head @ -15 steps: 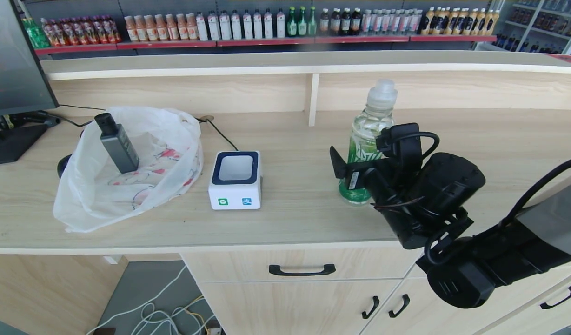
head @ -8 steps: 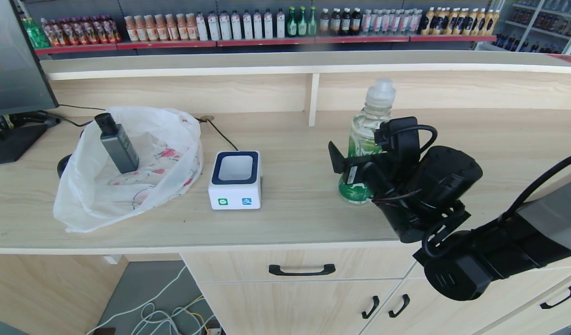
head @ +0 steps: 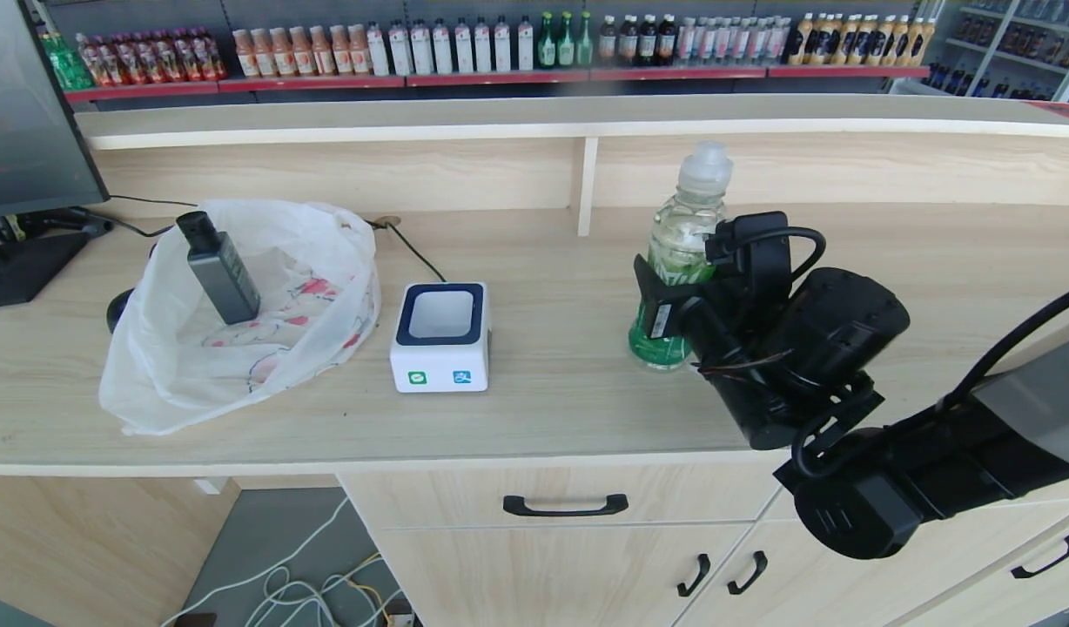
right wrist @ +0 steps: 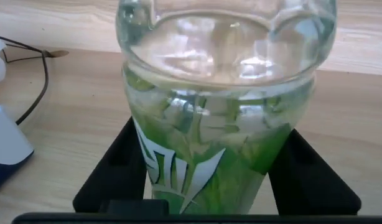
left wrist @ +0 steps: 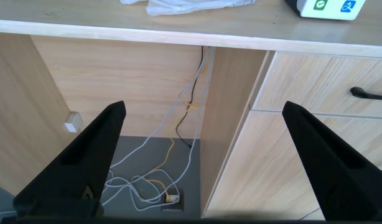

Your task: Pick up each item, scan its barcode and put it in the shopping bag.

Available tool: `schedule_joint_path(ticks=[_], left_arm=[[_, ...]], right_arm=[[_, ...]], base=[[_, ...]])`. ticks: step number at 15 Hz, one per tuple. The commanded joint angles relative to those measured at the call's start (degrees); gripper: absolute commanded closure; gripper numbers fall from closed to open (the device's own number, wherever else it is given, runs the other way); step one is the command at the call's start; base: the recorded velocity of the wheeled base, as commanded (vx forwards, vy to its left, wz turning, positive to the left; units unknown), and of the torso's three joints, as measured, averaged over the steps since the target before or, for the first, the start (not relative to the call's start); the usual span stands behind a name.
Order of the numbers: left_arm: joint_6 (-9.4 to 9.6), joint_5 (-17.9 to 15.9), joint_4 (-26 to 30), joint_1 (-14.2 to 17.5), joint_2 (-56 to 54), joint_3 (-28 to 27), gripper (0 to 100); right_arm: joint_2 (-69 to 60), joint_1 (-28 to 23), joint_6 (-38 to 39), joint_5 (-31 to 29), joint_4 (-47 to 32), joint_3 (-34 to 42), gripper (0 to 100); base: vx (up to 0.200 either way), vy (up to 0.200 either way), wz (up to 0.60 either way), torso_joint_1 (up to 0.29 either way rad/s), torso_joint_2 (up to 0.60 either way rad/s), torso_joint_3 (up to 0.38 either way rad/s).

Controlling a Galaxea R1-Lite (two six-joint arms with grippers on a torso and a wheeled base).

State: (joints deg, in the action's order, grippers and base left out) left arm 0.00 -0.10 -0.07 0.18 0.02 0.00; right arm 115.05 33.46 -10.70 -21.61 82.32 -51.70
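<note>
Head view: the drink bottle stands a little right of the middle of the counter. Its long axis is close to upright, with the cap leaning a touch to the right. My right gripper comes at it from the near side, and the jaws cross the bottle at label height, square to that axis. I judge them clamped on it. I cannot tell whether the base is just off the wood or resting on it. The barcode scanner sits to the bottle's left with its window facing up, well apart from it. The shopping bag lies further left, mouth open, with a grey item already in it. So the carry runs leftward, and I reckon the label must turn down toward that window.

Left wrist view: my left gripper is in front of the counter edge with its jaws spread wide and nothing between them. It faces the cupboard front and the cables on the floor, so the right arm is far the nearer one.

Right wrist view: the bottle fills the gap between the black fingers, one pressed to each side of the green label, with clear liquid above.
</note>
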Motion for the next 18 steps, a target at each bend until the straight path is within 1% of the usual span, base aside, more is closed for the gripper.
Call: schedule_joint_path(ticks=[1, 10, 16, 18], left_arm=[[0.00, 0.01, -0.01, -0.01, -0.02, 0.00, 0], [0.00, 0.01, -0.01, -0.01, -0.02, 0.00, 0], [0.00, 0.01, -0.01, -0.01, -0.02, 0.00, 0], [0.00, 0.01, -0.01, -0.01, -0.02, 0.00, 0]], right_arm=[[-0.45, 0.02, -0.02, -0.01, -0.15, -0.16, 100], [-2.64, 0.02, -0.02, -0.01, 0.03, -0.16, 100], [-8.53, 0.37, -0.28, -0.01, -0.06, 0.28, 100], [-11.70, 1.34, -1.07, -0.10, 0.03, 2.39, 100]], base=[[0.000, 0.000, 0.00, 0.000, 0.00, 0.000], [0.000, 0.000, 0.00, 0.000, 0.00, 0.000], [0.000, 0.000, 0.00, 0.000, 0.00, 0.000], [0.000, 0.000, 0.00, 0.000, 0.00, 0.000]])
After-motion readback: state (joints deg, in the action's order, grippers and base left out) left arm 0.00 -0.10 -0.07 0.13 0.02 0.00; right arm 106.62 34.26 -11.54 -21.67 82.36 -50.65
